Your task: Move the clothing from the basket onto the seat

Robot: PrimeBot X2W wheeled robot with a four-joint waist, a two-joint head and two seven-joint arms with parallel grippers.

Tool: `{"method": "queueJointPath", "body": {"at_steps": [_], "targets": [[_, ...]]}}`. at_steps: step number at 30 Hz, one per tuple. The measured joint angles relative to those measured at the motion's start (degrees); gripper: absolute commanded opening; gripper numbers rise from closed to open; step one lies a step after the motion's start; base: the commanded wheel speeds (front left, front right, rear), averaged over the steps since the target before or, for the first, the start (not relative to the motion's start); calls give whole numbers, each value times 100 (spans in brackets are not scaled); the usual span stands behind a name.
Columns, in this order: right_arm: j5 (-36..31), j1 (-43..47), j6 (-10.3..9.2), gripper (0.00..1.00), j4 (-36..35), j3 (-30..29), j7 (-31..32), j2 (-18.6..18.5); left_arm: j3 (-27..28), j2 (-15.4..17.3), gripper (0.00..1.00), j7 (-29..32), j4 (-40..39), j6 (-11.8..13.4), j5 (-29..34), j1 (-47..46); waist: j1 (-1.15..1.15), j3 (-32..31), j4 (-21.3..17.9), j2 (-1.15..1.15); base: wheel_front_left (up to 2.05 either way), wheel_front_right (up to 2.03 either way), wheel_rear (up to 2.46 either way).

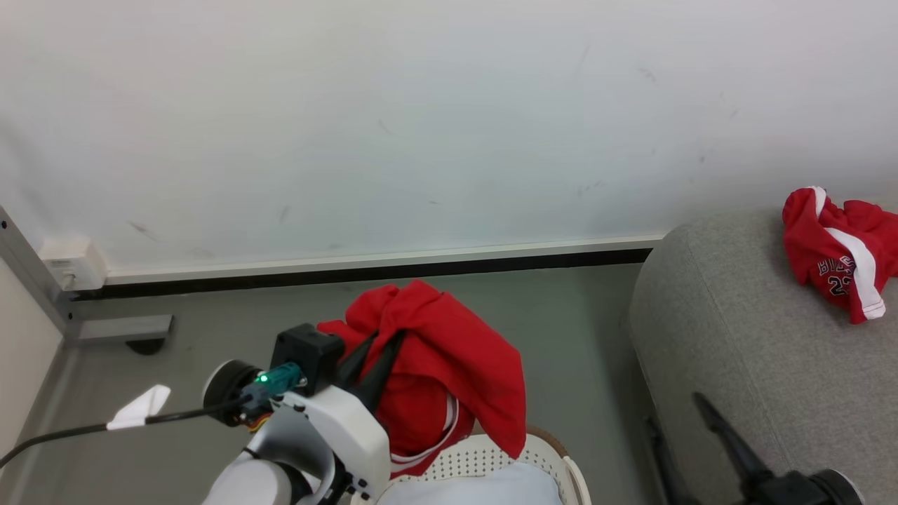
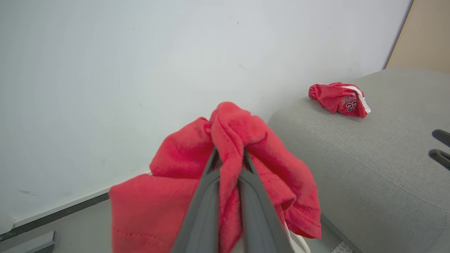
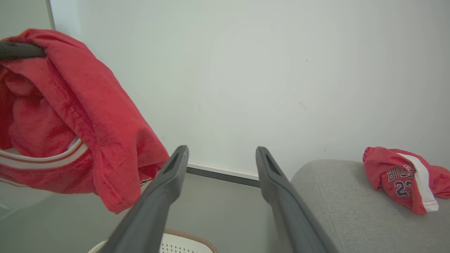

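- Left gripper [image 1: 384,345] [image 2: 228,160]: jaws drawn narrow, clamped on a bunched fold of a red garment [image 1: 449,365] [image 2: 175,207] [image 3: 88,105].
- The fold rises in a knot past the fingertips. The rest of the cloth drapes down on both sides of the fingers.
- White striped trim shows on the lower part of this garment, in the head view and the right wrist view.
- The held garment hangs over the basket [image 1: 568,471] [image 3: 182,246], at the near centre of the scene. Whether its lowest edge touches the rim cannot be told.
- The basket is cream-white with rows of small holes and a brown rim. A pale sheet [image 1: 477,487] lies inside it.
- Seat [image 1: 736,337] [image 2: 369,158] [image 3: 344,211]: a large grey upholstered block to the right of the basket, standing against the far wall [image 1: 421,126].
- A second red garment [image 1: 838,252] [image 2: 337,100] [image 3: 397,179] lies crumpled on the seat top, at the far right near the wall. It has a white side stripe, dark lettering and the number 23.
- It lies well apart from both grippers.
- Right gripper [image 1: 673,410] [image 3: 221,153] [image 2: 433,144]: jaws wide apart, nothing between them. It sits at the near left edge of the seat, fingers pointing toward the wall.
- Floor [image 1: 210,330]: grey, with a dark baseboard strip along the wall foot.
- A dark cable with a white tag [image 1: 140,407] runs left from the left wrist.
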Motion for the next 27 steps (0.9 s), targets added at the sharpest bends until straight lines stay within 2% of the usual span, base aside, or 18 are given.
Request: {"method": "queueJointPath", "body": {"at_steps": [9, 15, 21, 27], "targets": [[361, -964, 0, 100, 169, 1788, 58, -713, -142, 110, 0, 411, -937, 48, -32, 157, 2, 40, -38, 0, 0, 0, 0], [639, -1773, 0, 100, 645, 2930, 157, -921, -363, 40, 0, 491, -1081, -13, -40, 175, 2, 45, -25, 0, 0, 0, 0], [876, -2274, 0, 100, 1252, 3646, 141, -898, -581, -52, 0, 547, -1079, -157, -88, 174, 2, 43, 14, 0, 0, 0, 0], [1352, -2558, 0, 100, 1703, 4139, 48, -666, -771, -144, 0, 584, -1058, -266, -188, 166, 2, 22, 30, 0, 0, 0, 0]]}}
